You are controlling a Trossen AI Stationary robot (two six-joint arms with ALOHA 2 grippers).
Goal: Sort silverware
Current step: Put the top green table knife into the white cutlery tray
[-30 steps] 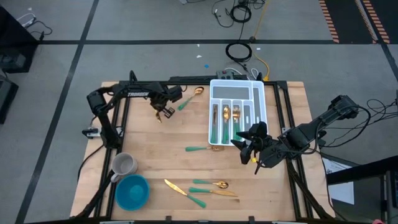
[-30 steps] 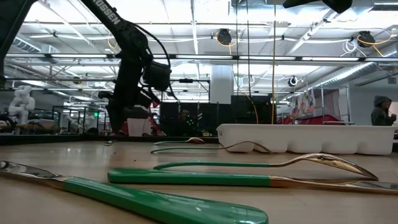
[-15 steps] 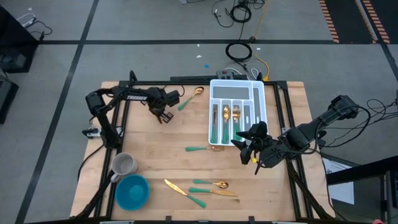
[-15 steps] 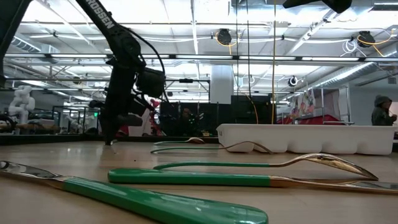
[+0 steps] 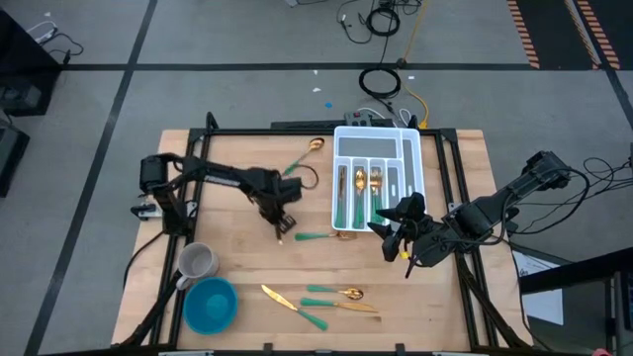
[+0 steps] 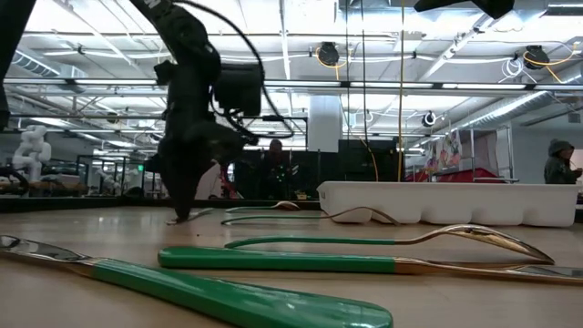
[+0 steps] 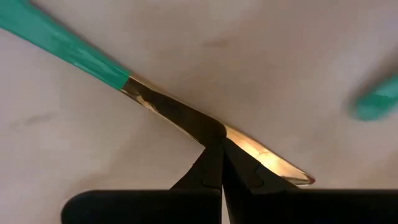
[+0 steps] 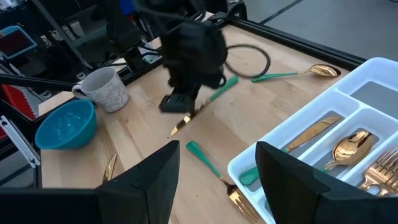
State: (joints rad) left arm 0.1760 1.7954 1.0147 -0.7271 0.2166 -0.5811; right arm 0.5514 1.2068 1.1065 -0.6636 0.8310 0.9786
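Observation:
My left gripper (image 5: 280, 214) is over the middle of the table, left of the white tray (image 5: 420, 163), shut on a knife (image 7: 161, 106) with a teal handle (image 8: 221, 87) and gold blade. My right gripper (image 5: 401, 242) hangs open off the tray's near right corner and touches nothing. The tray holds several gold-and-teal pieces (image 5: 358, 183). Loose on the wood lie a spoon (image 5: 303, 156) at the far side, one piece (image 5: 315, 236) with its head at the tray's near edge, and three more (image 5: 321, 299) by the near edge. My left gripper pinches the knife's gold blade about halfway along (image 7: 202, 124), between its two fingers, which come from above and lie across it. The handle (image 7: 62, 43) sticks out one side, the tip (image 7: 280, 169) the other. The knife is low over the wood; whether it touches, I cannot tell.
A grey mug (image 5: 196, 262) and a blue bowl (image 5: 210, 305) stand at the near left corner. A black cable loop (image 5: 307, 178) hangs by the left arm. Bare wood lies between the left gripper and the three near-edge pieces. A person (image 6: 557, 164) stands far behind the table.
My left gripper, shut on the knife throughout, has carried it from beside the far spoon toward the near edge and the right, to the middle of the table. It has turned about on the way. The right arm has kept still.

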